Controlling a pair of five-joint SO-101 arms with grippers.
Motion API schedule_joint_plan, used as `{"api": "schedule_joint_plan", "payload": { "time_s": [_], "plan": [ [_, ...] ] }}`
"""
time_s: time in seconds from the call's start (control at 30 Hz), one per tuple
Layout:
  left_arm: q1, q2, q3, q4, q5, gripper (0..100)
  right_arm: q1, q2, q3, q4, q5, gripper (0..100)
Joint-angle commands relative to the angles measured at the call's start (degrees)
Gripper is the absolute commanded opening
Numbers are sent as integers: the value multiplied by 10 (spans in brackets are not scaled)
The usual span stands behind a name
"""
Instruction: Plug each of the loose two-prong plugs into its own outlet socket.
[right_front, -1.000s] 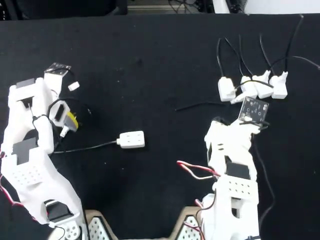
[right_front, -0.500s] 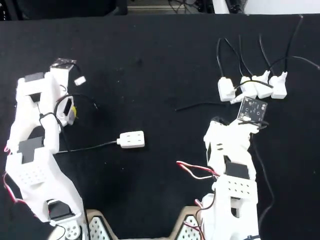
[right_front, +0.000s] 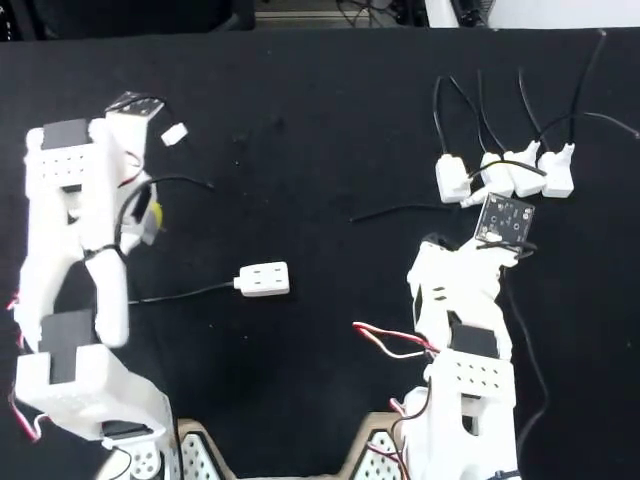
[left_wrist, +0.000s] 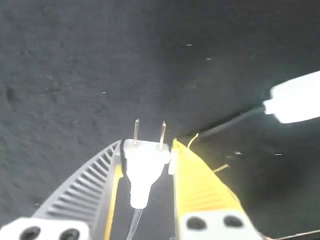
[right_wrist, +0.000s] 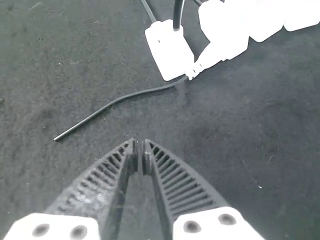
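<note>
White two-prong plug (left_wrist: 145, 162) is clamped at its body between the fingers of my left gripper (left_wrist: 147, 150), with both prongs bare and pointing forward above the black table (right_front: 320, 110). Over the last second my left arm (right_front: 75, 200) has lifted and swung toward the far side of the table, carrying the plug with it. The outlet socket (right_front: 264, 278) has stayed where it lay, near the middle of the table and well apart from the plug. I judge the pick-up complete and the carry under way, with alignment and insertion still to do: the prongs do not yet point at the socket, which lies off their line. My right gripper (right_wrist: 139, 152) is closed on nothing and has held position, short of the cluster of white corded pieces (right_front: 505, 172). Limits of observation:

- In the high view, my own arm covers the held plug.
- In the left wrist view, the frame edge cuts the socket and its slots cannot be seen.
- Within the cluster, I cannot separate plugs from sockets, nor tell which are mated.
</note>
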Motion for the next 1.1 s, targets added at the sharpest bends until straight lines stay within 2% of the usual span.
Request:
{"api": "schedule_joint_plan", "payload": {
  "time_s": [0.0,0.23,0.4,0.5,0.83,1.07],
  "plan": [
    [54,-60,16,1,62,30,-9,-15,-31,-14,-1,18],
    [193,-140,191,-113,144,30,-25,-15,-30,-13,0,18],
    [291,-173,307,-232,162,30,-25,-15,-30,-13,0,18],
    [333,-175,344,-273,160,30,-25,-15,-30,-13,0,18],
    [421,-175,356,-283,163,40,-25,-15,-30,-13,0,18],
    [409,-180,364,-283,216,245,-25,-15,-30,-13,0,18]
  ]
}}
